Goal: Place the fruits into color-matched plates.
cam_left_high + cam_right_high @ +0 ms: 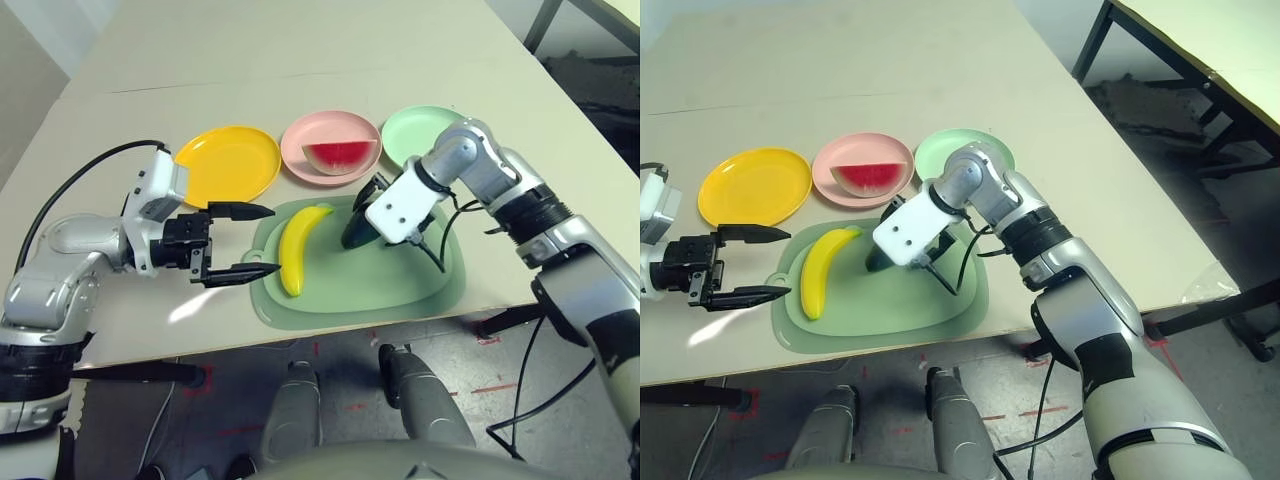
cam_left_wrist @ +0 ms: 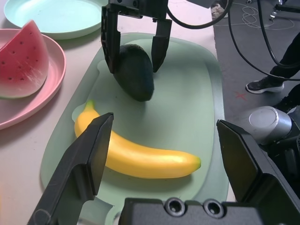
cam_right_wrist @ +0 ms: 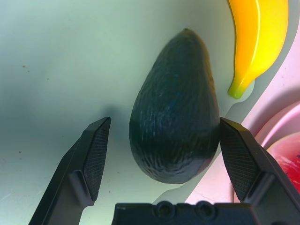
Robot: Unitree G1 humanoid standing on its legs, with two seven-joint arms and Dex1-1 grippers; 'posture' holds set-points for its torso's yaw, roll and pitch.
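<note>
Your dark green oval avocado [image 3: 176,110] lies on the large green rounded-rectangle mat [image 1: 400,285], to the right of the curved yellow banana [image 1: 296,250]. Its narrow tip points toward the robot's side of the bench [image 1: 270,50], the long axis running from there toward the plates. Your right gripper's jaws [image 3: 164,136] stand released around its broad end, one side touching or just beside the skin, the other apart. The banana's long axis runs the same general way, its green stem end toward the plates. Your left gripper's jaws [image 1: 262,241] stand wide beside it, empty. Beyond the mat sit the round yellow plastic plate [image 1: 228,168], the pale pink one [image 1: 310,130] bearing the red watermelon wedge [image 1: 340,156], and the mint green one [image 1: 415,128].
</note>
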